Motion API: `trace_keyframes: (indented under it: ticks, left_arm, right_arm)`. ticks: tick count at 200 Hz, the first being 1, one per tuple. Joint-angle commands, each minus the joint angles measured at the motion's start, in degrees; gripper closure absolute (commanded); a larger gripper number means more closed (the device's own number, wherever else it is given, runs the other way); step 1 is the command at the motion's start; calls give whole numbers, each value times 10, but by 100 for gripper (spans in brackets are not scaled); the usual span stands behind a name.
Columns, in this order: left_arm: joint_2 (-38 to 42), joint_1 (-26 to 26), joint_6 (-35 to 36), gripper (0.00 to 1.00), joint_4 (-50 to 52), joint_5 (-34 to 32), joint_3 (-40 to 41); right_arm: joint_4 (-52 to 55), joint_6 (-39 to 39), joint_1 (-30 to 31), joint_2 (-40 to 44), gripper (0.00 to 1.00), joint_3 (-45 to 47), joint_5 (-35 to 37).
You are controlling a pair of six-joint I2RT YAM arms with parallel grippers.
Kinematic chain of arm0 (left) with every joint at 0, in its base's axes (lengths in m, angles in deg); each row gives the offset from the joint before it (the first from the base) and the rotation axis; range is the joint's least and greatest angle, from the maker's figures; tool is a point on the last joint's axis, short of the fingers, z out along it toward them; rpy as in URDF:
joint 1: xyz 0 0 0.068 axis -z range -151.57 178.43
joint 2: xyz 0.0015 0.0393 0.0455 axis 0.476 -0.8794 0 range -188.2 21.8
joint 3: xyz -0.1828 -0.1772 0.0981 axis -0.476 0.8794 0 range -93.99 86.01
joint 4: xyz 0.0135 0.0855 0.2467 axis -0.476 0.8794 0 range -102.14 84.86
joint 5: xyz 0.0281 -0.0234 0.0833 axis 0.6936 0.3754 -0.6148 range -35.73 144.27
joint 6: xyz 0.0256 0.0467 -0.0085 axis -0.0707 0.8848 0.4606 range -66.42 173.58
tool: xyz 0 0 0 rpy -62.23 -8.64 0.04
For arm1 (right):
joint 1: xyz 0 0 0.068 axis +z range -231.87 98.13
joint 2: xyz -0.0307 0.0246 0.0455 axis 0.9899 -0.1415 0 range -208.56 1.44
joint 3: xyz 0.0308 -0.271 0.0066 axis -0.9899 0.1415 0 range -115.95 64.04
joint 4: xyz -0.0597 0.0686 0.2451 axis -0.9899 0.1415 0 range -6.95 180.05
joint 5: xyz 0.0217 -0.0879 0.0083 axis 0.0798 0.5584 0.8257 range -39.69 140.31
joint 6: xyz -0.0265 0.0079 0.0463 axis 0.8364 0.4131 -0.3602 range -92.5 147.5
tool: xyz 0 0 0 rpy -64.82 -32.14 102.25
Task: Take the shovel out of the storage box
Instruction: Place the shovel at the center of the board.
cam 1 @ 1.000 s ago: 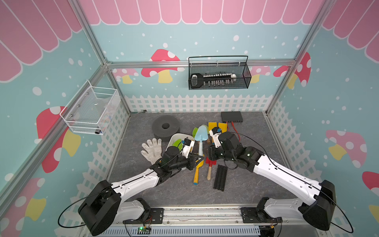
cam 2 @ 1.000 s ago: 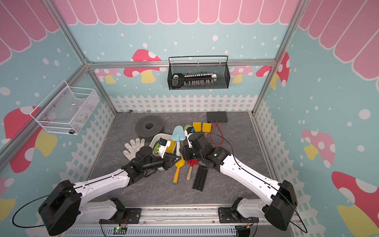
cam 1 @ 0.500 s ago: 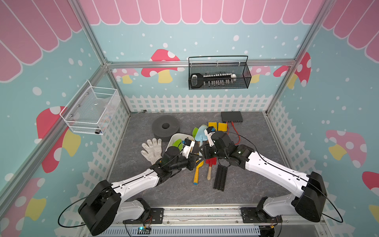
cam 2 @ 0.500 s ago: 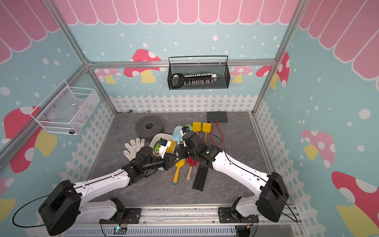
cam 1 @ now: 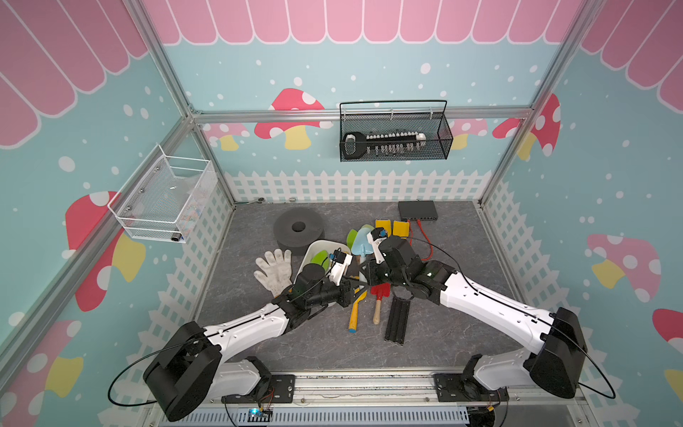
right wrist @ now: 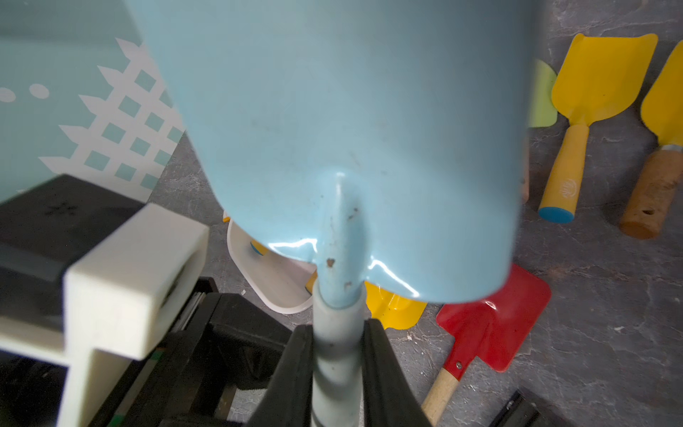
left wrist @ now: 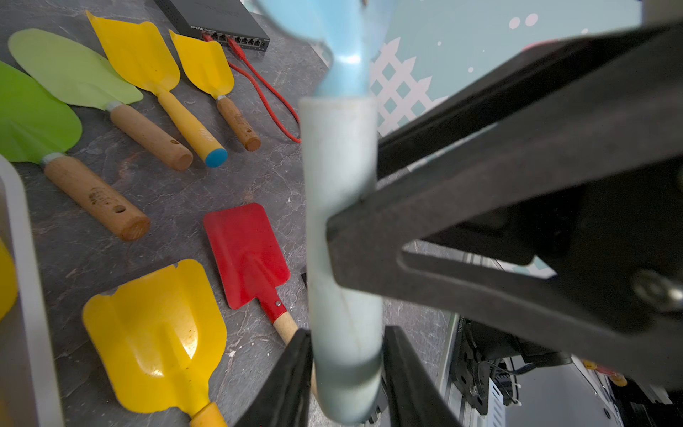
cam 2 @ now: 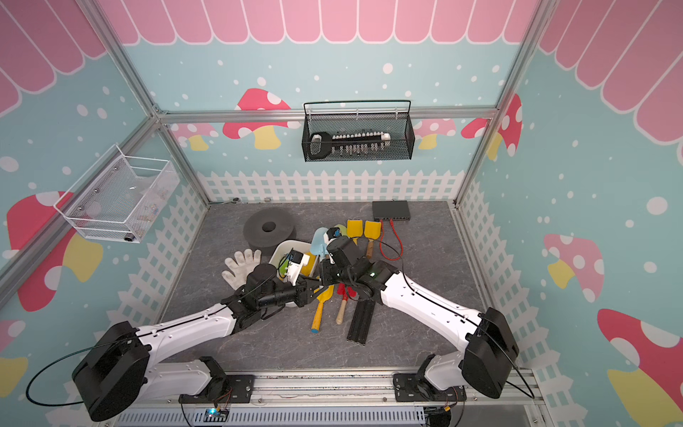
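A light blue shovel [cam 1: 360, 240] [cam 2: 318, 240] hangs above the floor just right of the storage box [cam 1: 318, 244] [cam 2: 292, 244], a white tub with a green shovel [cam 1: 319, 257] still in it. My right gripper [cam 1: 364, 273] [right wrist: 338, 355] is shut on the blue shovel's [right wrist: 351, 129] pale handle just below the blade, both fingers pressed against it. My left gripper [cam 1: 360, 284] [left wrist: 345, 369] flanks the end of that handle [left wrist: 340, 185], its jaws open with a thin gap on one side. The two grippers meet nose to nose.
On the floor below lie a red shovel [cam 1: 379, 295], a yellow one [cam 1: 356, 310], several more behind [cam 1: 384, 227] and a black rail [cam 1: 397, 321]. A white glove [cam 1: 273, 268], a grey foam ring [cam 1: 298, 227] and a network switch [cam 1: 417, 210] stand around.
My right gripper has come in from the right and shut on the blue shovel's handle. My left gripper's jaws have widened around the handle's end.
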Motion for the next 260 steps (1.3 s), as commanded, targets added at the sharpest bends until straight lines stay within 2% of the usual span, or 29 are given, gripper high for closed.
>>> trace_keyframes:
  ticks: [1, 67, 116, 183, 229, 260]
  left_arm:
    - [17, 2, 11, 57, 5, -15, 5]
    - [94, -1, 16, 50, 62, -73, 51]
    - [102, -4, 47, 49, 143, -129, 21]
    - [98, -23, 56, 48, 205, -175, -9]
    - [96, -23, 61, 48, 250, -181, -35]
    - [93, -24, 60, 47, 253, -180, -37]
  right_arm:
    - [5, 18, -5, -9, 85, -4, 9]
    - [36, 49, -66, -5, 87, 7, -62]
    - [70, 71, -136, 15, 88, 45, -133]
    - [175, 161, -207, 6, 89, 54, -138]
    - [199, 214, -258, -18, 90, 74, -167]
    - [209, 255, -273, -43, 90, 81, -155]
